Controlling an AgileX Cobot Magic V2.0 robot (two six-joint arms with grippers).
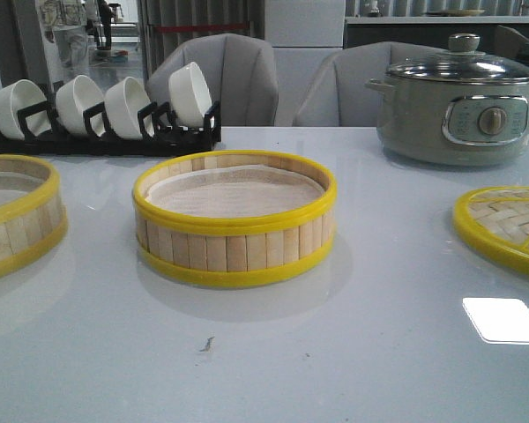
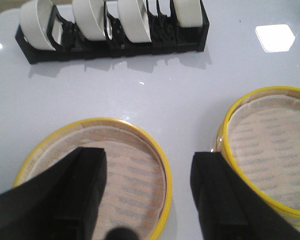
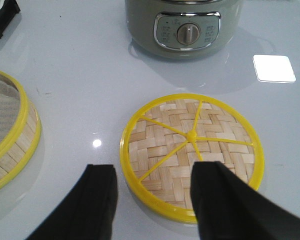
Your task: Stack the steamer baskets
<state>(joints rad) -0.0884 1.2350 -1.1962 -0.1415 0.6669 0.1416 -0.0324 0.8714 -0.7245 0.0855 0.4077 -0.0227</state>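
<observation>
1. The left gripper [image 2: 147, 192] hangs released, fingers spread, above the rim of the left steamer basket [image 2: 97, 175]; it grasps nothing.
2. The right gripper [image 3: 152, 200] is likewise spread wide, over the woven bamboo lid [image 3: 192, 152], grasping nothing.
3. The middle steamer basket [image 1: 234, 220] sits on the tabletop [image 1: 335, 352], apart from the left one; both are empty.
4. Behind the middle basket, a black rack [image 1: 101, 132] holds four white bowls.
5. Beyond the lid stands a grey-green pot [image 1: 458, 106] with a glass cover.
</observation>
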